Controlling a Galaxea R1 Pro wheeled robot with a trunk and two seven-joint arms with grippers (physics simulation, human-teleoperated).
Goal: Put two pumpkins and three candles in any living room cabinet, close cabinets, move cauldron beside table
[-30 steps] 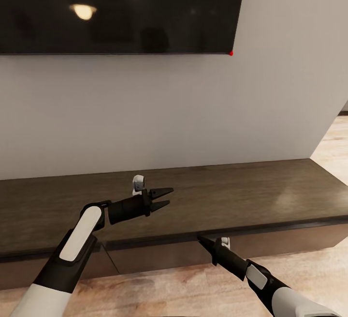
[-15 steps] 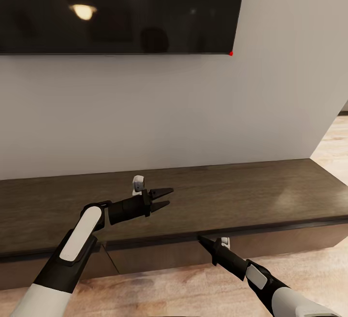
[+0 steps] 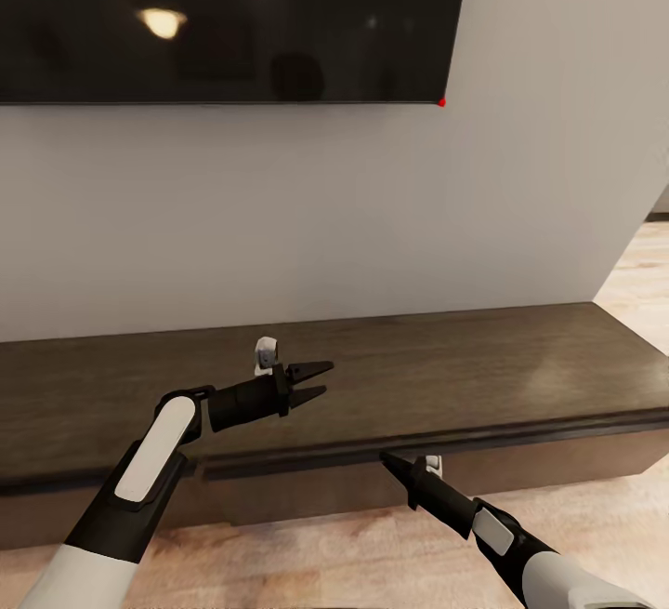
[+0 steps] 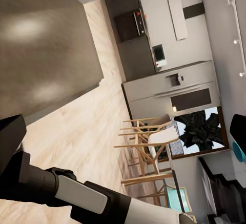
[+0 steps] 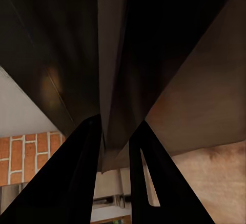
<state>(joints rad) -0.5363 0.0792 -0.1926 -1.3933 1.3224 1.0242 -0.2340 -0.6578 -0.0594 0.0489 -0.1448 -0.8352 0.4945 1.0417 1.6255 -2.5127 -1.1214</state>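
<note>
1. Long dark cabinet across the lower half of the head frame, long axis running left to right, drawer fronts nearly flush, apparently shut or close to it.
2. Right jaws lower centre, tips at the top edge of a drawer front; in the right wrist frame, set slightly apart around a dark panel edge.
3. Left jaws left of centre above the cabinet top, parted and empty.
4. Right arm nearer the drawer front; final pull probably outward, away from the wall.

We see the cabinet, a long low dark-brown unit against the wall, one of its drawer fronts slightly pulled out.
</note>
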